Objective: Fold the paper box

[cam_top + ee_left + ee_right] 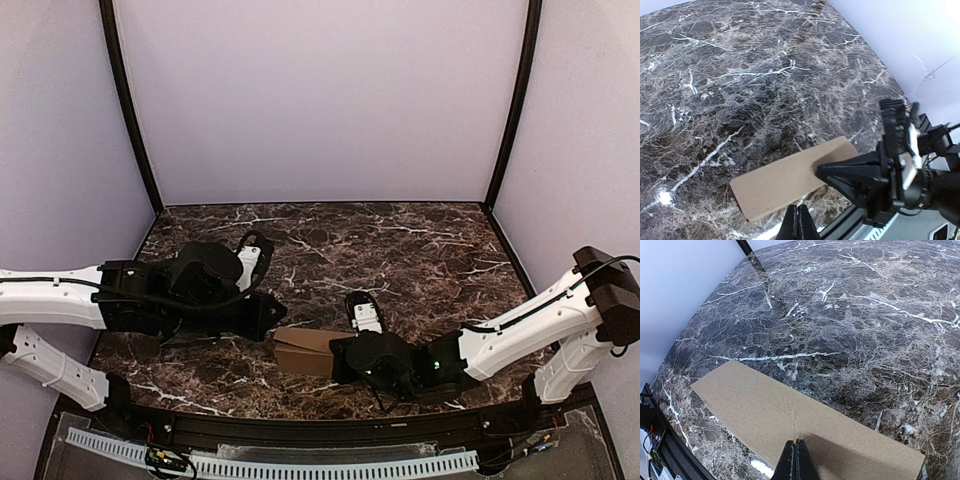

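Plain tan-brown flat cardboard paper box point(303, 351) lies flat near the front edge of the dark, white-veined marble table point(420, 250), between the 2 arms. Closed right gripper point(796, 460) has its tips above the box's top face (nothing visibly pinched). Closed left gripper point(799, 221) is up in the air near the box.

There is one paper box point(303, 351), lying toward the near edge of the one dark marble tabletop point(420, 250). Two arms are in the scene, the left arm point(60, 295) and the right arm point(520, 330). Each carries one end effector (two in all): the left end effector point(799, 222) and the right end effector point(796, 460). Two black corner posts stand at the far side, the left post point(130, 110) and the right post point(512, 110).
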Motion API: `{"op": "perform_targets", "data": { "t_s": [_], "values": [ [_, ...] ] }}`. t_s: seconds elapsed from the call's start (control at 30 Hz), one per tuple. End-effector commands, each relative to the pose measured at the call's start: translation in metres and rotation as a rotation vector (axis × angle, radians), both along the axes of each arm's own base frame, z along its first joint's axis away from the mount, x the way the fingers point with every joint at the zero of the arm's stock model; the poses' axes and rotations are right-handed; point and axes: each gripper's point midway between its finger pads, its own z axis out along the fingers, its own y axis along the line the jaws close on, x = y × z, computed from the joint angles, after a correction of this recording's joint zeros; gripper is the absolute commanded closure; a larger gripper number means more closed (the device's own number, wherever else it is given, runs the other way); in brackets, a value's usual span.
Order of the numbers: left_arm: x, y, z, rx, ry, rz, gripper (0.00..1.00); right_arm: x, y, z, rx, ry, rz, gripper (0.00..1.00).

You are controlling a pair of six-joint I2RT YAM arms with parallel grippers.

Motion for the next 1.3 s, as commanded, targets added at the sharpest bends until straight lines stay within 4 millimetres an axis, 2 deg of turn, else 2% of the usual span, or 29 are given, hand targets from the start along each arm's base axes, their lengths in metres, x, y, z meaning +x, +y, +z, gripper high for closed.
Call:
{"op": "perform_targets", "data": {
  "t_s": [0.0, 0.1, 0.17, 0.3, 0.43, 0.57, 0.67, 0.8, 1.0, 1.13, 1.2, 1.27],
  "values": [
    [0.016, -0.007, -0.023, 0.064, -0.037, -0.015, 0.99, -0.029, -0.052, -0.087, -0.340, 0.146, 0.095, 1.00],
    [0.014, -0.010, -0.051, 0.082, 0.004, -0.018, 0.99, -0.029, -0.050, -0.084, -0.332, 0.142, 0.097, 1.00],
    [0.007, -0.001, -0.084, 0.115, 0.059, -0.009, 0.99, -0.029, -0.050, -0.083, -0.332, 0.140, 0.099, 1.00],
    [-0.005, 0.013, -0.121, 0.126, 0.148, 0.012, 0.99, -0.030, -0.050, -0.086, -0.338, 0.147, 0.104, 1.00],
    [-0.013, 0.029, -0.145, 0.152, 0.201, 0.043, 0.99, -0.031, -0.050, -0.089, -0.342, 0.154, 0.109, 1.00],
    [-0.016, 0.035, -0.156, 0.156, 0.220, 0.055, 0.99, -0.031, -0.048, -0.085, -0.336, 0.149, 0.113, 1.00],
    [-0.016, 0.034, -0.155, 0.151, 0.216, 0.052, 0.99, -0.029, -0.045, -0.073, -0.309, 0.138, 0.118, 1.00],
    [-0.018, 0.024, -0.135, 0.110, 0.206, 0.011, 0.99, -0.027, -0.044, -0.062, -0.298, 0.124, 0.120, 1.00],
    [-0.018, 0.004, -0.070, -0.002, 0.153, -0.065, 0.99, -0.026, -0.045, -0.065, -0.306, 0.130, 0.114, 1.00],
    [-0.015, 0.002, -0.038, -0.033, 0.104, -0.082, 0.99, -0.026, -0.045, -0.067, -0.312, 0.131, 0.114, 1.00],
    [-0.007, 0.007, -0.036, 0.001, 0.071, -0.053, 0.99, -0.026, -0.045, -0.068, -0.314, 0.131, 0.115, 1.00],
    [0.001, 0.013, -0.041, 0.043, 0.062, -0.021, 0.99, -0.026, -0.045, -0.068, -0.315, 0.133, 0.117, 1.00]
  ]
}}
